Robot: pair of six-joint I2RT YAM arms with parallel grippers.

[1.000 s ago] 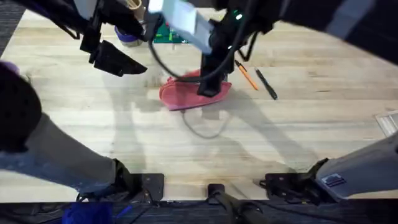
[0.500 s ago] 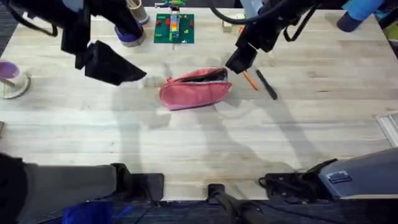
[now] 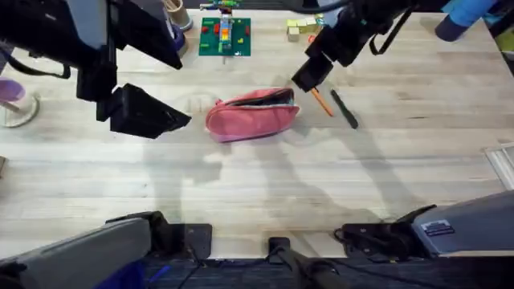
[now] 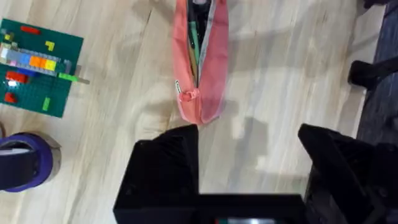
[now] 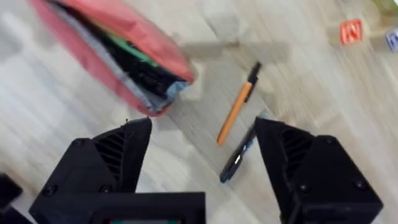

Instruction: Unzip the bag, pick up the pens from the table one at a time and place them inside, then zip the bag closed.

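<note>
The pink bag [image 3: 253, 114] lies mid-table with its zipper open, dark and green contents showing inside [image 4: 200, 56] [image 5: 118, 56]. Just right of it lie the orange pen [image 3: 322, 102] [image 5: 237, 112] and the black pen [image 3: 344, 109] [image 5: 239, 155], side by side on the table [image 3: 265, 185]. My right gripper [image 3: 309, 78] [image 5: 202, 155] hovers open above the bag's right end and the orange pen, holding nothing. My left gripper [image 3: 165, 118] [image 4: 249, 162] stands open just left of the bag's left end, empty.
A green brick baseplate [image 3: 225, 36] [image 4: 40, 62] and a purple roll [image 3: 169, 44] [image 4: 22, 168] sit at the back. Small coloured blocks [image 3: 301, 28] lie back right, a purple-topped item [image 3: 12, 96] far left. The near half of the table is bare wood.
My right gripper has lifted off the bag and moved right, toward the pens. The bag now lies open. My left gripper drifted slightly nearer and higher.
</note>
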